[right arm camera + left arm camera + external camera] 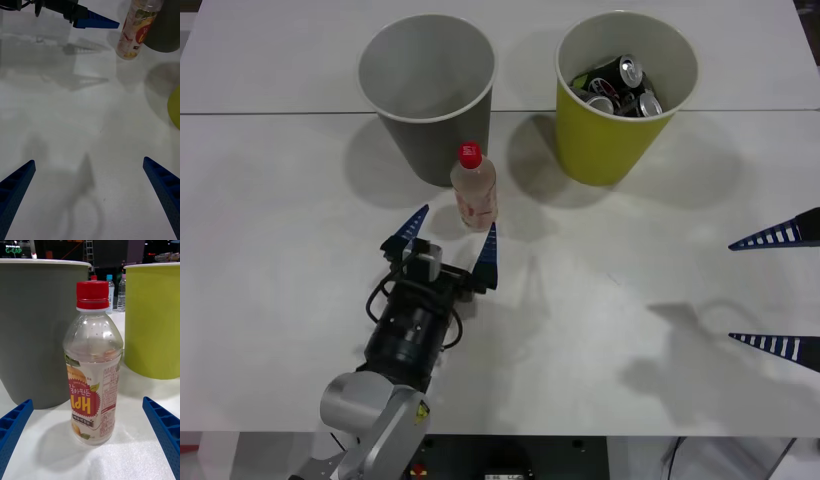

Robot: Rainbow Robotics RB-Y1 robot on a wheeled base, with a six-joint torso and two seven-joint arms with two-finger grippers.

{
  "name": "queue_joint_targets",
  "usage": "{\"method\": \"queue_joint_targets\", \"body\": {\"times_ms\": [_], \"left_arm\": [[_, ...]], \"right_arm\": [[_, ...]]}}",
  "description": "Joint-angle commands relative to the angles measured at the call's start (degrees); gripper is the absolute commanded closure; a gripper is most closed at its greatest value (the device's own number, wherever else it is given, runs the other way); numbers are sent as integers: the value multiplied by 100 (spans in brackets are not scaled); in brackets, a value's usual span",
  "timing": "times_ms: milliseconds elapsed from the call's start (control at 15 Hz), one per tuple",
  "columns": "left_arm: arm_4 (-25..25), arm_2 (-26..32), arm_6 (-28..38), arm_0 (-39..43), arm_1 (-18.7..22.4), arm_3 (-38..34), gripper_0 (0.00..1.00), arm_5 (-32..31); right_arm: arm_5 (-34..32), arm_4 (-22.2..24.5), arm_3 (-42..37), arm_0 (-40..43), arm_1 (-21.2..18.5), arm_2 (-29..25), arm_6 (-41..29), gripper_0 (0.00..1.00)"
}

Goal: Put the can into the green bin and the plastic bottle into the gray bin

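The plastic bottle (474,187) stands upright on the white table, clear with a red cap and a red-and-white label (88,399). Right behind it is the gray bin (427,90), which holds nothing. The green bin (625,110) to its right holds several cans (620,82). My left gripper (455,232) is open and low over the table just in front of the bottle, a blue finger on each side, not touching it. At the table's right edge my right gripper (772,290) hangs open with nothing between its fingers.
A seam (280,112) between two white table tops runs under the bins. Bare table (610,300) lies between my two grippers. In the left wrist view, a few water bottles (109,292) stand far off behind the bins.
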Motion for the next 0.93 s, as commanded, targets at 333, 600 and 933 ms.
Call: {"method": "queue_joint_targets", "body": {"times_ms": [333,600,933], "left_arm": [[84,21,-78,-440,-442,973,0,795],[234,30,-148,-765,-591,1413,0,997],[691,-164,-192,-1310,-600,2169,0,1489]], "right_arm": [[0,0,0,0,0,0,0,0],[0,0,0,0,0,0,0,0],[0,0,0,0,0,0,0,0]]}}
